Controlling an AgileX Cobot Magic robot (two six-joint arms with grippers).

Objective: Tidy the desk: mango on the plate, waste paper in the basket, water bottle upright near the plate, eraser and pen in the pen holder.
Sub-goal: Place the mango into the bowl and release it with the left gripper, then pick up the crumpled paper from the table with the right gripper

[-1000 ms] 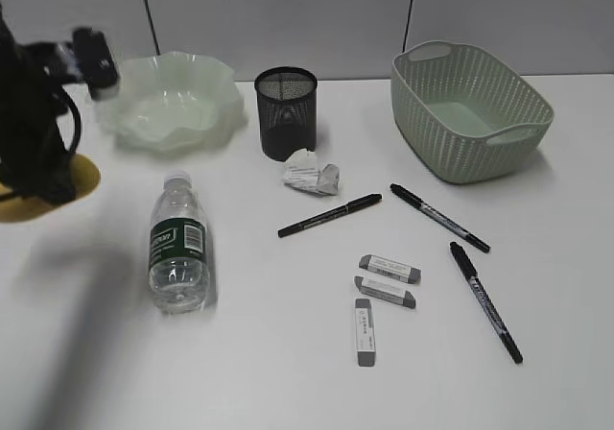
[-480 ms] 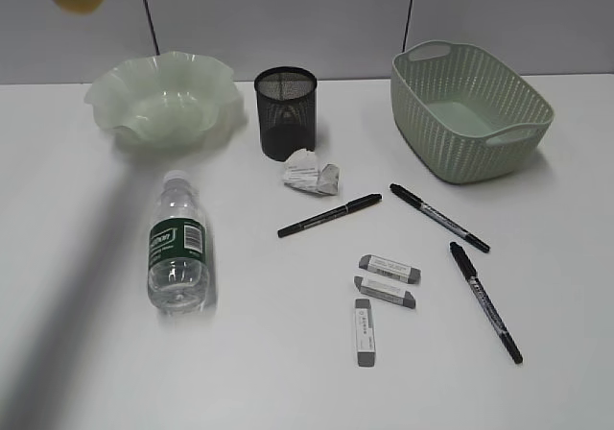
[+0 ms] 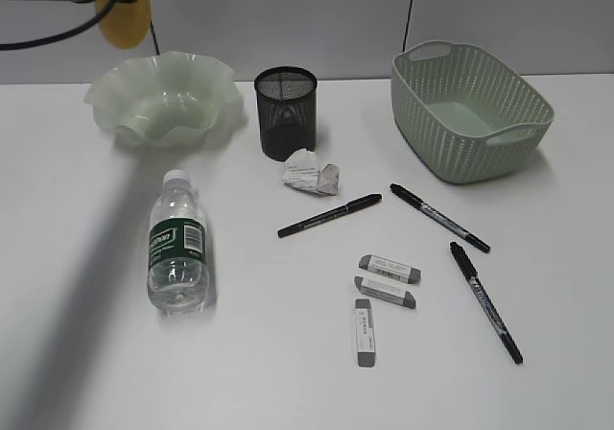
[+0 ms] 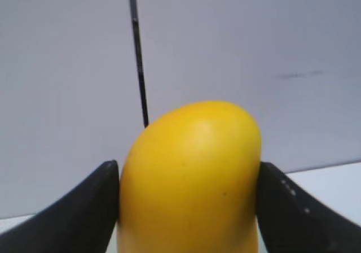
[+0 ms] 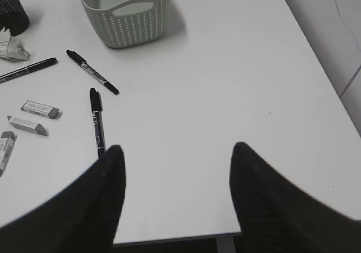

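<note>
Left hand [image 4: 189, 208] grasping mango [image 4: 190, 179], high above plate [image 3: 163, 99]. Right hand [image 5: 177, 177] released, over bare tabletop [image 5: 225, 95].

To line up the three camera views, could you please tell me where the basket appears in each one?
Exterior view: the basket stands at the upper right, on the desk.
Left wrist view: not in it; the mango fills the lower middle of the frame.
Right wrist view: the basket is at the top, left of centre.
Shared landmark: the pen just in front of the basket, also in the right wrist view.
</note>
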